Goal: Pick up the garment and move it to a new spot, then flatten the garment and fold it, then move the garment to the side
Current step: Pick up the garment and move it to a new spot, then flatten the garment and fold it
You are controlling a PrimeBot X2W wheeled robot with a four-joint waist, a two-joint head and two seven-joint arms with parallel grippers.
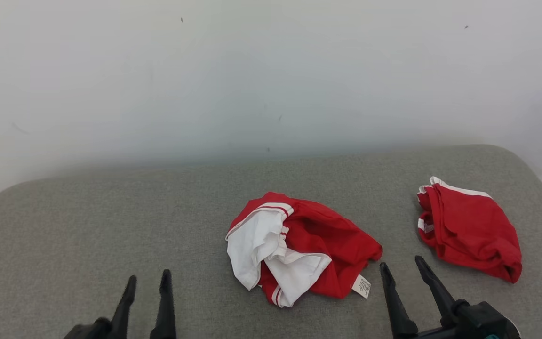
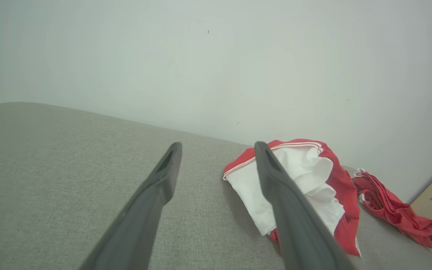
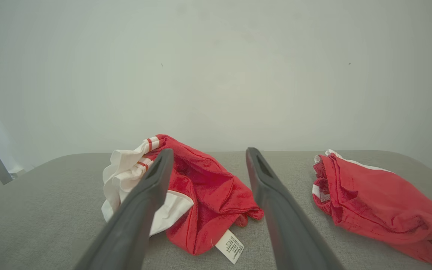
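A crumpled red and white garment [image 1: 327, 235] lies in a heap at the middle of the grey padded table [image 1: 87, 226], a white label [image 1: 362, 286] sticking out at its near right. My left gripper [image 1: 149, 275] stands open over bare table to the heap's left, apart from it. The left wrist view has the left gripper [image 2: 216, 144] with wide empty jaws and the garment [image 2: 298, 165] partly behind the right finger. My right gripper [image 1: 401, 262] is open just right of the heap. In the right wrist view, the right gripper [image 3: 209, 150] spreads its fingers before the garment [image 3: 208, 187].
A second red garment with white trim [image 1: 471, 230] lies bunched near the table's right edge, also seen as the second red garment [image 3: 366, 191] in the right wrist view. A pale wall rises behind the table. The table's corners are rounded, with floor past the right edge.
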